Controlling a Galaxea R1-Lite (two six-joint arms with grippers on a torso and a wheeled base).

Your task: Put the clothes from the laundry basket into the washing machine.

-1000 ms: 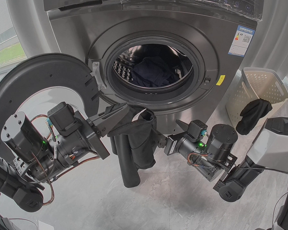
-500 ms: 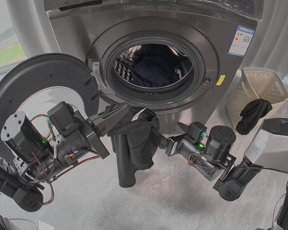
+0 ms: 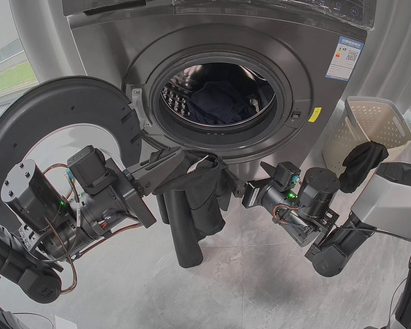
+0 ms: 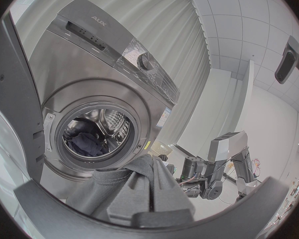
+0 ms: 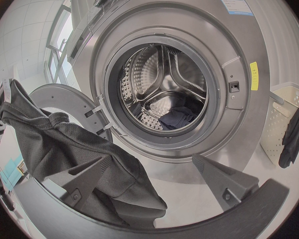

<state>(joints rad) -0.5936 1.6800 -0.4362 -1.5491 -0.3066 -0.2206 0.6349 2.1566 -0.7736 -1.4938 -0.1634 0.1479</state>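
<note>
We are showing the left gripper (image 3: 176,160) clenched on the upper hem of a dark garment (image 3: 192,211), in front of the washing machine (image 3: 100,51) and below its drum opening (image 3: 214,92). The garment is hanging with its long axis vertical, its lower end dangling toward the floor and well clear of the door seal. The right gripper (image 3: 228,183) is sitting just beside the cloth on the robot's right with its jaws spread apart. In the right wrist view we are seeing a fold of the garment hanging behind one finger, with nothing pinched between the two.

We are judging that the coming move turns on one relation: the opening lies above and ahead of the left jaws, so the load is needing a lift and a forward carry for its trailing end to clear the rim. The left arm, as the sole holder, is the nearer one. The open door (image 3: 55,110) is standing on the robot's left. A dark blue item (image 3: 219,103) is lying in the drum, and another black piece (image 3: 360,163) is draping over the rim of the laundry basket (image 3: 374,119).
</note>
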